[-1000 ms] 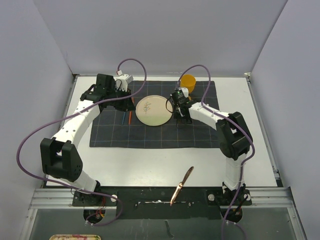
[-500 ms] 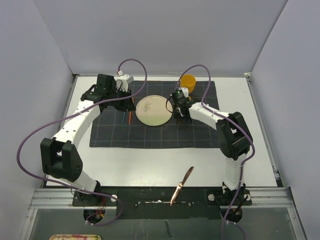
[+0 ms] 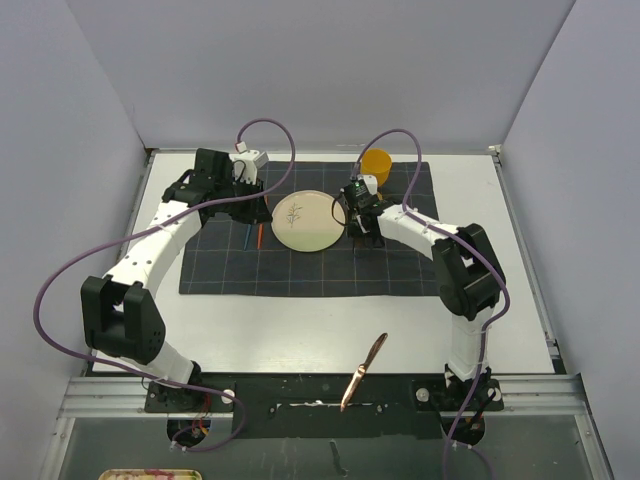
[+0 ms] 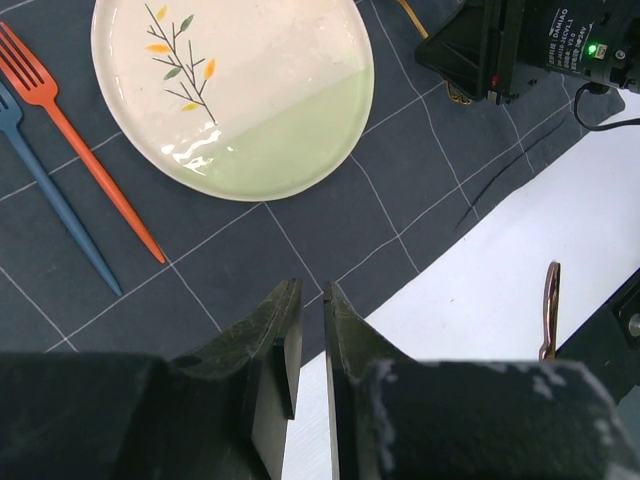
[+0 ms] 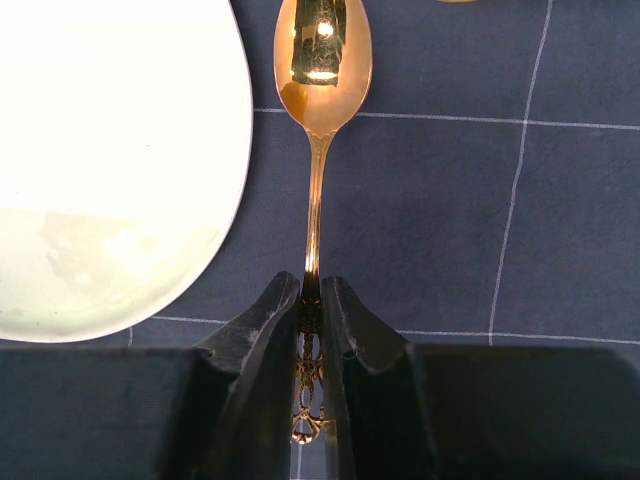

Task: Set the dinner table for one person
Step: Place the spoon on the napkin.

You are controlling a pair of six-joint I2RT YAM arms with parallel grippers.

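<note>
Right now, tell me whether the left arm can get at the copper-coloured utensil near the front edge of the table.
Probably yes. The left end effector holds nothing, and the utensil lies alone on bare table, nothing over it. It sits close to the front edge, so the left arm must fold back.

Mat [image 3: 300, 270] is dark navy-grey with a thin pale grid. Plate [image 4: 250, 90] is cream, with a pale green section along one side. It's also got a little painted twig with orange, yellow and green leaves. Beside it there's an orange fork [image 4: 100, 175] and a blue fork [image 4: 62, 203]. Spoon [image 5: 320, 70] is shiny gold with a lacy pattern at the handle end. Cup [image 3: 377, 161] is orange-yellow. The worktop [image 3: 300, 330] is white, with a coppery piece of cutlery [image 3: 363, 372] on it.
</note>
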